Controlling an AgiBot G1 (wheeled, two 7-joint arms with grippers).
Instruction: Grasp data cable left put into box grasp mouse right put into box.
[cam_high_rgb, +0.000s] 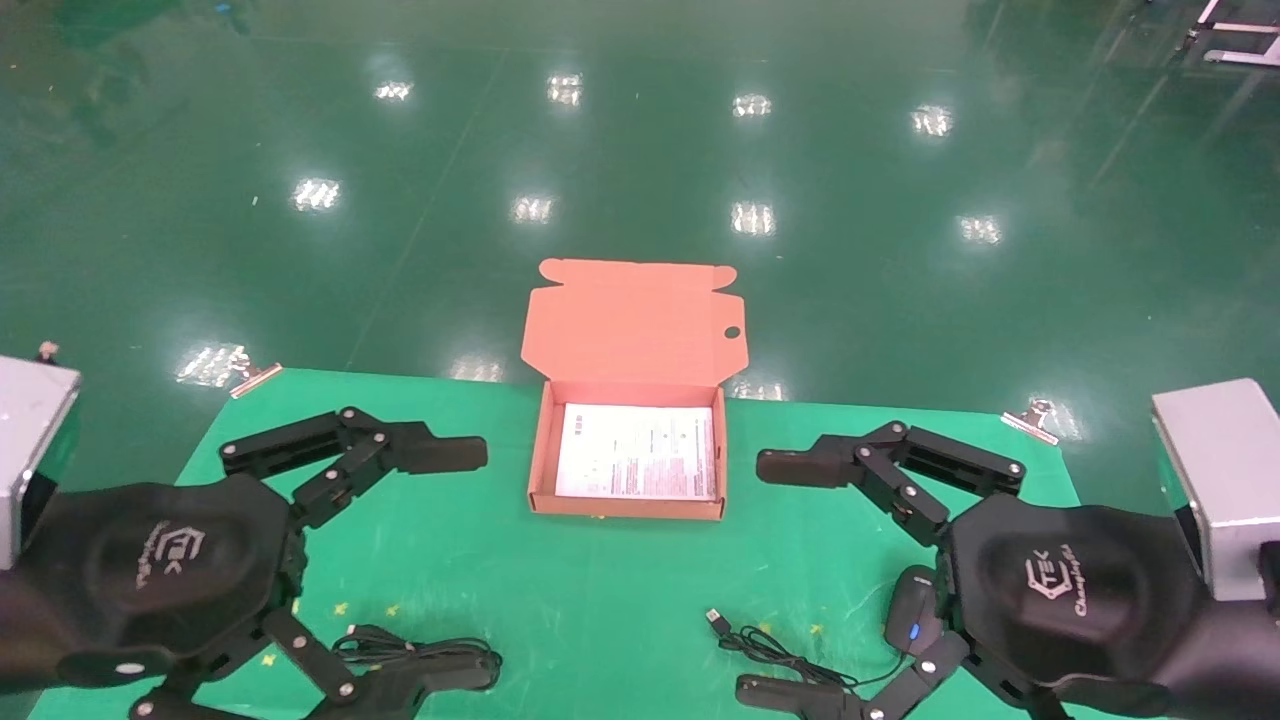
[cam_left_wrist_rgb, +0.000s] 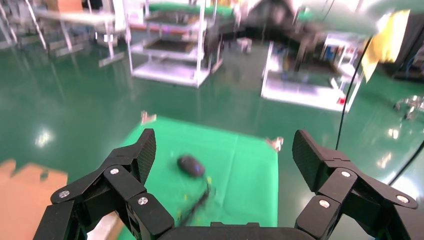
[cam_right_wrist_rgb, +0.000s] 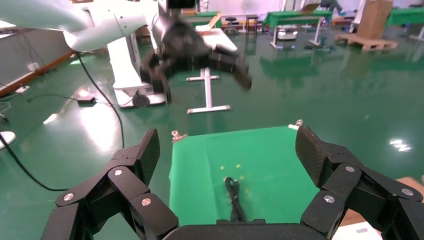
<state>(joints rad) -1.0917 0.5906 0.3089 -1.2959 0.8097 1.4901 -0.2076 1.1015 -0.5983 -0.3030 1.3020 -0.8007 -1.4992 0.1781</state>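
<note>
Green cloth mat covers the table, with the shallow salmon-orange cardboard box open at its far middle, a printed sheet inside. Left gripper and right gripper both hover with fingers spread wide, empty. The floppy black looped data cable by the left one could slip or snag, and the smooth black oval mouse by the right trails a thin cord that might drag outside the box.

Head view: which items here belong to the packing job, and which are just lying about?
Job items:
data cable, near the left gripper
mouse, under the right gripper
box, lid open

Lying about:
printed sheet inside the box
metal clips at the green mat's far corners
</note>
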